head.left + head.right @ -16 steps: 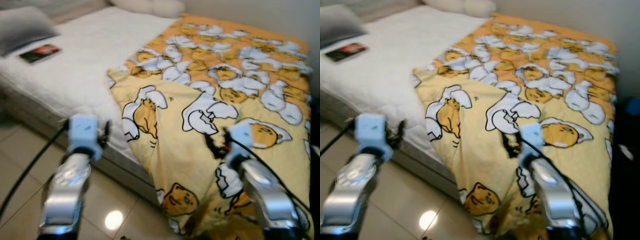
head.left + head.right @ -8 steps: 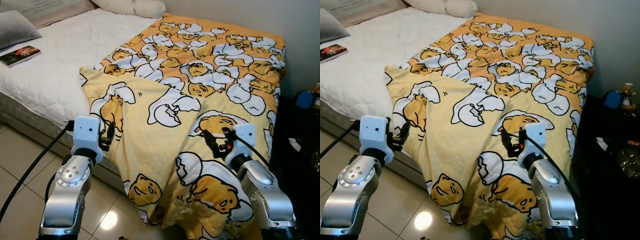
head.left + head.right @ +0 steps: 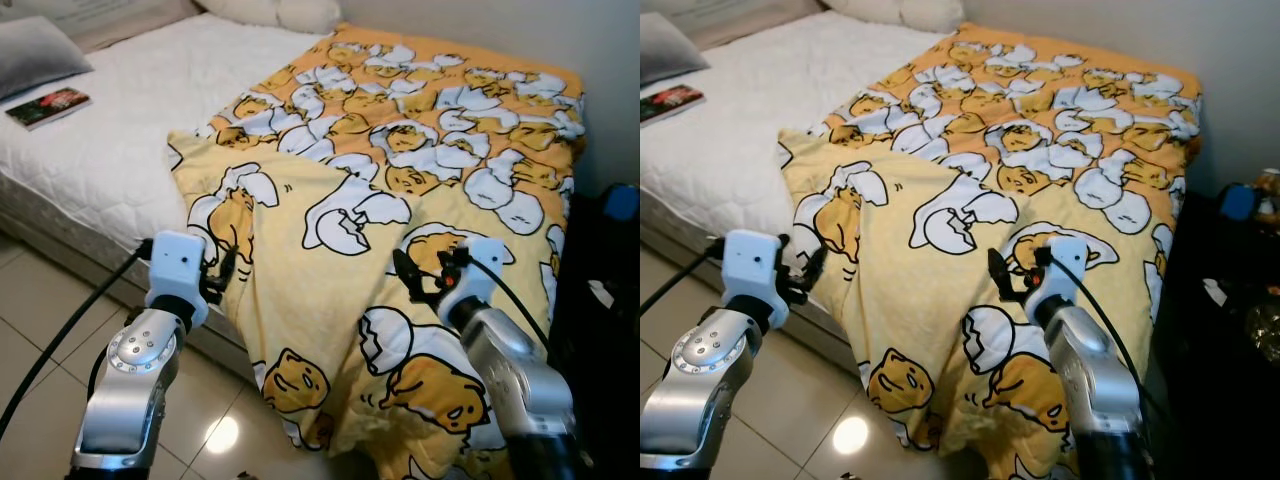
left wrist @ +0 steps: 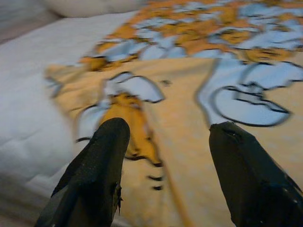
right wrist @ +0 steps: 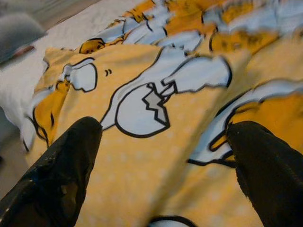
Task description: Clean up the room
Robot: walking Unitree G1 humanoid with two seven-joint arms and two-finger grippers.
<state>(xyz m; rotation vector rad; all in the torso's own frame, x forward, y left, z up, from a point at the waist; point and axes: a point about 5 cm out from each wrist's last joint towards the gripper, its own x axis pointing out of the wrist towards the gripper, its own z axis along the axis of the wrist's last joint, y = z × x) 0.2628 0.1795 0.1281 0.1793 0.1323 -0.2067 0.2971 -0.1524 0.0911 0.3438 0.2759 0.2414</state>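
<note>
A yellow blanket (image 3: 400,190) printed with egg characters covers the right half of the bed, one corner folded back, and its edge hangs over the side down to the floor. My left gripper (image 3: 222,270) is open at the blanket's hanging left edge, just off the mattress side. In the left wrist view the left gripper (image 4: 165,156) has the cloth ahead and nothing between the fingers. Further right, my right gripper (image 3: 420,275) stands open just above the draped blanket. Its wrist view shows the right gripper (image 5: 161,161) spread wide over the print.
The white mattress (image 3: 120,150) carries a book (image 3: 47,107) and a grey pillow (image 3: 40,50) at the far left, with white pillows (image 3: 270,12) at the head. A dark stand (image 3: 610,270) with a blue object (image 3: 622,203) is on the right. Tiled floor (image 3: 40,330) lies in front.
The camera has swung and the blur has cleared, so the whole picture has shifted. Both grippers stay open in front of the blanket; nothing was taken hold of.
</note>
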